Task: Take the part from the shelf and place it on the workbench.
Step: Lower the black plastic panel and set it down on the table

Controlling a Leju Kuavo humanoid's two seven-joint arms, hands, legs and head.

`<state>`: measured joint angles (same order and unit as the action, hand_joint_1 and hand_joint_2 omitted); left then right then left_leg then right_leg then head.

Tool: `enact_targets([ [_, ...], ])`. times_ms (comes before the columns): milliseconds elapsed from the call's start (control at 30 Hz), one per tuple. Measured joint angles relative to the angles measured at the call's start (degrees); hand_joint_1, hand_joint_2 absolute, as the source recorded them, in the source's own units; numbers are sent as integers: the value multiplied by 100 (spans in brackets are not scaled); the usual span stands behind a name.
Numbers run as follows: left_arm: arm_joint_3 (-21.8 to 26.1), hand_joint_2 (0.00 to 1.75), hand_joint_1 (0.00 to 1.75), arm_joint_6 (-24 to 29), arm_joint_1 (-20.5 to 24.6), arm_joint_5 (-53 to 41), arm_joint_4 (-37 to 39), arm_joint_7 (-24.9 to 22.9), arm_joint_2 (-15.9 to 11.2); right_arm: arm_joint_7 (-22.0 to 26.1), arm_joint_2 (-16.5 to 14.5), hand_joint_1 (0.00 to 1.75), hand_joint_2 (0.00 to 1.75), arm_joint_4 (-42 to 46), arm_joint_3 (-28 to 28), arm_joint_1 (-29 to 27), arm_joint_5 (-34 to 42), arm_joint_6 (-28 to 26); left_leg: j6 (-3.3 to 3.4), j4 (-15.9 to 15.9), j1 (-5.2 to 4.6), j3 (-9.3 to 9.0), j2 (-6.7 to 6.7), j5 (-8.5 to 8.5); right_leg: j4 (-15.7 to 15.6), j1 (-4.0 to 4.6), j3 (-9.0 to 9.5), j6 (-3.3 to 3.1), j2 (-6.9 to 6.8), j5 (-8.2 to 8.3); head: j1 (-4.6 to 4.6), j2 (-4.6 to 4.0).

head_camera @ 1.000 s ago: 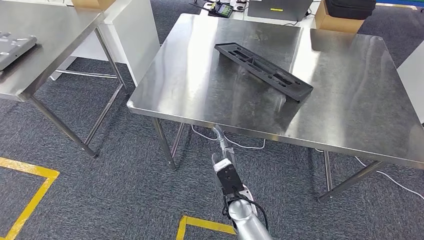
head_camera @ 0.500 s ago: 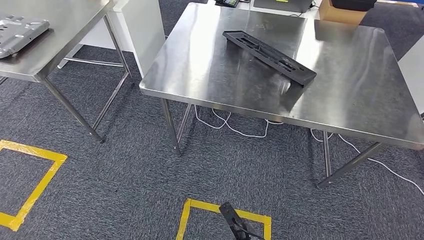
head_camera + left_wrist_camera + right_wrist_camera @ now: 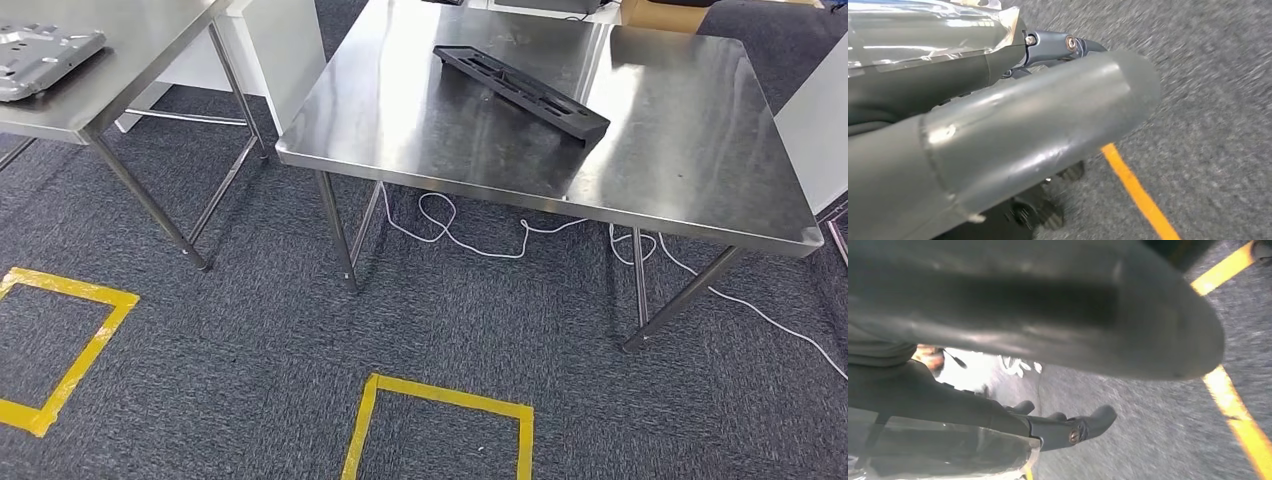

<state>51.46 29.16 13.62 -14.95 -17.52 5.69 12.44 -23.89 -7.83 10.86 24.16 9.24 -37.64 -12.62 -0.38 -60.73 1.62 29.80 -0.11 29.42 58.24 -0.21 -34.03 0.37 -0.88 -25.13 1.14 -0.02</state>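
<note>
The long black part lies aslant on the steel surface at upper centre of the frame, looking stiff, light and slotted, best gripped mid-length across its narrow width, while both hands hang holding nothing I can see, though I cannot tell their fingers' state.

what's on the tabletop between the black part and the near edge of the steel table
Nothing: in the head view the stretch of steel table between the black part and its near edge is bare metal.
</note>
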Motion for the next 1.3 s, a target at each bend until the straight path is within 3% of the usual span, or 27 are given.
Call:
enact_targets([
  [67,-103,0,0,114,63,-83,3,-35,21,248,-62,0,0,-1,110,119,-124,89,92,226,-67,-78,-12,60,-2,-12,-41,92,-9,97,-9,0],
  [133,-198,0,0,158,104,-145,19,-103,54,466,-105,0,0,-4,216,198,-215,150,214,288,-81,2,14,-76,44,-17,-93,148,1,92,-5,0],
  [200,-283,0,0,168,153,-197,38,-172,86,533,-132,0,0,-9,301,230,-287,172,325,356,-77,150,37,-254,376,-19,-235,100,30,-285,-29,0],
  [267,-359,0,0,174,192,-237,49,-222,98,474,-152,0,0,-13,371,234,-355,179,363,359,-94,348,43,-418,1035,-41,-411,37,54,-810,-59,0],
  [300,-387,0,0,181,205,-248,52,-242,101,420,-155,0,0,-16,403,226,-379,180,358,355,-96,453,50,-504,1344,-53,-446,60,60,-931,-67,0],
  [333,-412,0,0,189,215,-259,55,-258,102,369,-150,0,0,-21,431,215,-394,180,346,349,-96,562,59,-590,1538,-66,-416,121,63,-920,-71,0],
  [367,-429,0,0,195,224,-267,57,-269,102,327,-142,0,0,-27,454,202,-402,180,328,343,-92,672,68,-676,1565,-81,-304,204,64,-803,-75,0],
  [433,-461,0,0,200,238,-282,58,-281,102,293,-121,0,0,-35,479,181,-411,178,268,316,-85,884,74,-840,1058,-123,189,330,64,-571,-77,0],
  [467,-477,0,0,201,243,-289,58,-285,101,291,-116,0,0,-37,486,177,-415,177,231,294,-89,970,74,-912,600,-119,531,339,70,-595,-80,0],
  [533,-511,0,0,203,253,-299,58,-291,99,291,-120,0,0,-37,494,176,-423,173,155,275,-101,1057,79,-1056,-88,-93,948,254,86,-773,-72,0],
  [600,-533,0,0,206,254,-303,60,-292,98,291,-124,0,0,-39,506,162,-424,171,94,311,-89,1076,80,-1187,-223,-69,935,130,88,-793,-61,0],
  [633,-539,0,0,208,252,-303,61,-292,95,291,-123,0,0,-42,514,152,-424,171,66,306,-72,1099,72,-1163,-215,-76,884,64,79,-736,-58,0],
  [667,-540,0,0,208,247,-303,62,-295,93,289,-123,0,0,-45,522,144,-424,171,42,229,-59,1135,63,-1018,-208,-86,822,-4,68,-668,-54,0],
  [733,-541,0,0,209,242,-303,63,-298,89,286,-127,0,0,-50,533,138,-424,171,2,-270,-44,1253,48,-408,-202,-87,685,-105,51,-510,-41,0],
  [767,-541,0,0,209,241,-303,63,-300,89,284,-132,0,0,-50,536,138,-424,171,-12,-666,-44,1317,45,-93,-197,-71,610,-129,48,-432,-39,0],
  [800,-542,0,0,209,242,-303,64,-300,89,284,-135,0,0,-50,538,135,-424,171,-21,-1058,-43,1361,43,108,-190,-54,535,-137,47,-358,-34,0],
  [833,-542,0,0,209,242,-303,64,-301,88,282,-136,0,0,-51,541,132,-424,171,-23,-1342,-42,1354,43,164,-182,-42,455,-136,46,-290,-35,0],
  [867,-542,0,0,210,241,-305,65,-304,88,261,-134,0,0,-53,542,128,-424,171,-16,-1447,-42,1263,43,101,-172,-34,369,-127,45,-229,-33,0],
  [900,-544,0,0,213,242,-311,65,-310,87,214,-132,0,0,-56,542,125,-423,174,0,-1335,-42,1069,43,-21,-162,-29,291,-115,46,-174,-32,0],
  [933,-550,0,0,222,249,-321,64,-321,86,131,-131,0,0,-59,542,124,-421,183,26,-1016,-43,764,36,-122,-152,-27,227,-99,48,-123,-32,0],
  [1000,-570,0,0,260,285,-362,63,-359,75,-119,-125,0,0,-63,542,107,-402,191,87,-161,-60,108,12,-99,-134,-2,143,-46,49,-35,-35,0],
  [1033,-580,0,0,282,307,-383,63,-377,67,-248,-119,0,0,-66,541,90,-380,173,111,149,-76,-97,0,-36,-131,8,117,-7,41,10,-38,0],
  [1067,-586,0,0,298,325,-398,63,-392,57,-352,-110,0,0,-68,538,64,-345,127,128,317,-96,-177,-6,14,-132,12,87,35,32,58,-39,0],
  [1133,-588,0,0,319,339,-405,63,-409,45,-452,-91,0,0,-77,510,-9,-250,-15,192,400,-110,-118,8,-47,-116,9,16,109,20,121,-41,0],
  [1167,-590,0,0,325,345,-408,64,-416,41,-460,-82,0,0,-81,484,-50,-197,-88,241,426,-108,-63,21,-107,-39,10,-47,115,26,44,-44,0],
  [1233,-615,0,0,331,365,-444,65,-428,40,-404,-67,0,0,-86,424,-114,-108,-205,338,458,-104,82,46,-258,409,7,-242,60,46,-381,-71,0],
  [1300,-673,0,0,338,377,-495,66,-437,47,-240,-60,0,0,-87,363,-134,-49,-263,375,454,-125,274,56,-404,1138,-5,-450,28,60,-839,-95,0],
])
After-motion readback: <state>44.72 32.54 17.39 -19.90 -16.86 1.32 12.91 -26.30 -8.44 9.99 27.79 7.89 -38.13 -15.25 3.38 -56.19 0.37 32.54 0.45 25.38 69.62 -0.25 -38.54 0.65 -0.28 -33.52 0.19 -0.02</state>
